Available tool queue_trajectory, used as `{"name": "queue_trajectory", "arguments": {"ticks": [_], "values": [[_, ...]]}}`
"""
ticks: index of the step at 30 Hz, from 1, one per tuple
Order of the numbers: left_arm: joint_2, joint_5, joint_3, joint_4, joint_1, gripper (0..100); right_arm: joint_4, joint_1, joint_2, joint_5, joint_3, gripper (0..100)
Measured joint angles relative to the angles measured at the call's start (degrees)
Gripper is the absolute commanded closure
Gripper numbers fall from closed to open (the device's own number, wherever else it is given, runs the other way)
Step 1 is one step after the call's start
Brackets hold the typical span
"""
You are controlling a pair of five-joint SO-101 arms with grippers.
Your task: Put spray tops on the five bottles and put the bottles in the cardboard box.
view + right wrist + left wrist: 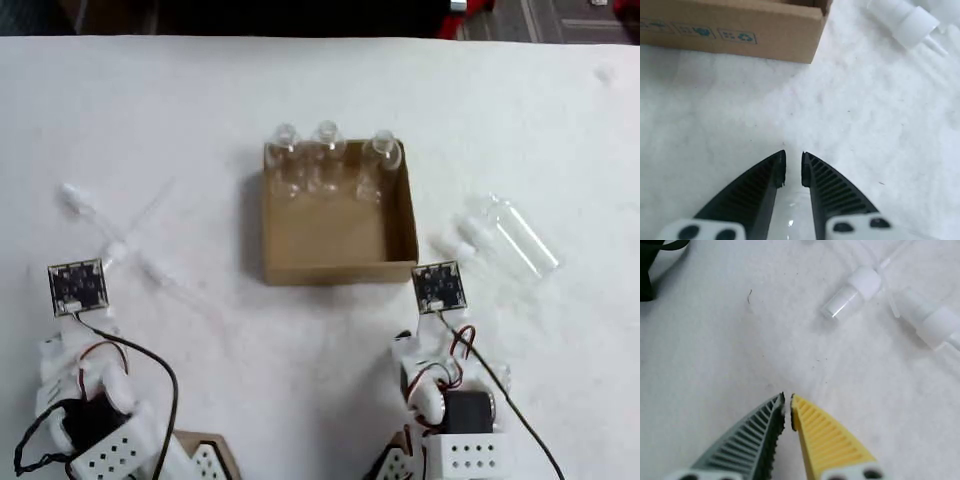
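1. The left gripper [788, 402] is seen low over the white table [715, 350]. Its grey and yellow fingers are brought almost together, and nothing is held between them.
2. The right gripper [793, 162] is also seen low over the table. Its two black fingers are almost together, with only a thin gap, and nothing is seen between the tips.
3. Two spray tops [855, 292] are laid on the table ahead of the left gripper, apart from it.
4. The cardboard box [730, 30] is seen just ahead of the right gripper, and one more spray top [910, 17] is laid near the box corner.
5. From the high view, the box is seen between the two arms, and three bottles [325, 160] are stood upright in a row along its far wall.
6. A fourth bottle [525, 238] is laid on its side on the table to the right of the box.
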Motion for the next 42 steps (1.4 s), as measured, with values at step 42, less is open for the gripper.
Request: {"name": "queue_trajectory", "arguments": {"ticks": [42], "values": [[0.0, 0.0, 0.0, 0.0, 0.0, 97, -12.04, 13.8, -0.44, 13.54, -18.11, 95.3]]}}
